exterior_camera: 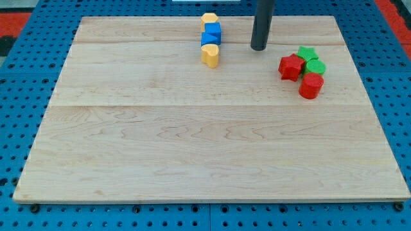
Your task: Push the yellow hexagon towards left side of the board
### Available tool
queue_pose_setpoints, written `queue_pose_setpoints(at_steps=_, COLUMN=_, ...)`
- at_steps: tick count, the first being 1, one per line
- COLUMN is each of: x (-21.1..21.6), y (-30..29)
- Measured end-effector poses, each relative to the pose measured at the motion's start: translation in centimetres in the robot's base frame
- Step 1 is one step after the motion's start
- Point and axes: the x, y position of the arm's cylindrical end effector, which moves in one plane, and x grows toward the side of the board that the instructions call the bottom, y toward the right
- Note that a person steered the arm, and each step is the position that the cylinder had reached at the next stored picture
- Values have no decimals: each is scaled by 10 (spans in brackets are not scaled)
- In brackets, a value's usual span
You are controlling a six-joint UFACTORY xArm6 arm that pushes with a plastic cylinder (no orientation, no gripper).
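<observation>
The yellow hexagon sits near the top edge of the wooden board, at the top of a short column of blocks. Directly below it are two blue blocks, an upper cube and a lower one, then a yellow block with a rounded shape. My tip rests on the board to the right of this column, level with the lower blue block and apart from all blocks.
A cluster sits at the view's right: a red star, a green star, a green block and a red cylinder-like block. A blue pegboard surrounds the board.
</observation>
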Motion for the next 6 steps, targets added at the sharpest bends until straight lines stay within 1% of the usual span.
queue_pose_setpoints(at_steps=2, x=-48, y=-6)
queue_pose_setpoints(at_steps=3, x=-73, y=-62)
queue_pose_setpoints(at_steps=4, x=-80, y=-72)
queue_pose_setpoints(at_steps=6, x=-50, y=-231)
